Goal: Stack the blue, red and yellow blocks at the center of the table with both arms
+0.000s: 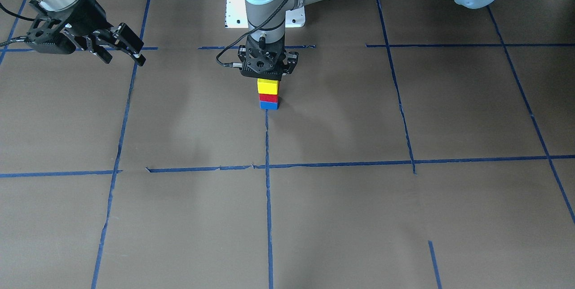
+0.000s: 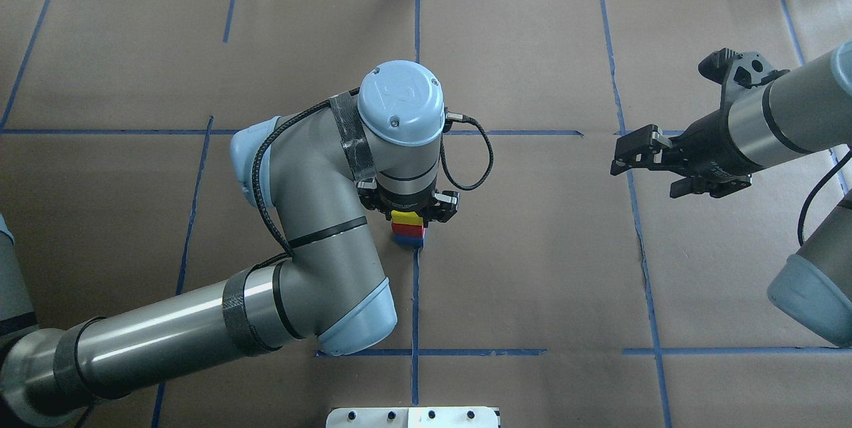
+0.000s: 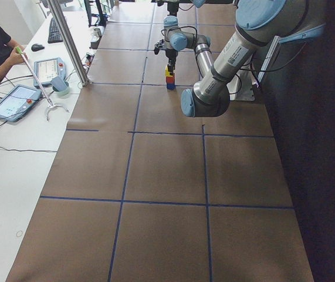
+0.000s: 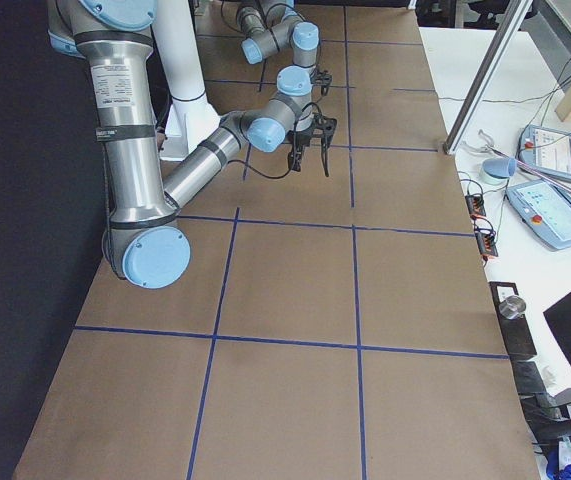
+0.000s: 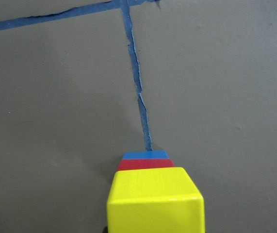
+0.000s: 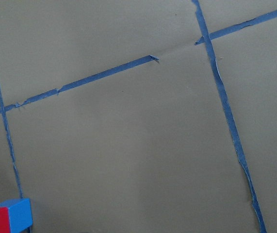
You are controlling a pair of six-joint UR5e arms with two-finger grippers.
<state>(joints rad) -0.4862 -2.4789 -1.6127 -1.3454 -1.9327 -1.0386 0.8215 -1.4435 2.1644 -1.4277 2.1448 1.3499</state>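
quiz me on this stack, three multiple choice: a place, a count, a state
1. The yellow block sits: A lying apart, B on the red block, C in the right tool.
2. Blocks touching the table: A three, B two, C one.
3. The right tool is: A open and empty, B shut on a block, C out of view.
Key: 1 B, yellow tops red in the front view; 2 C, only the blue block rests on the table; 3 A, spread wide, nothing held.
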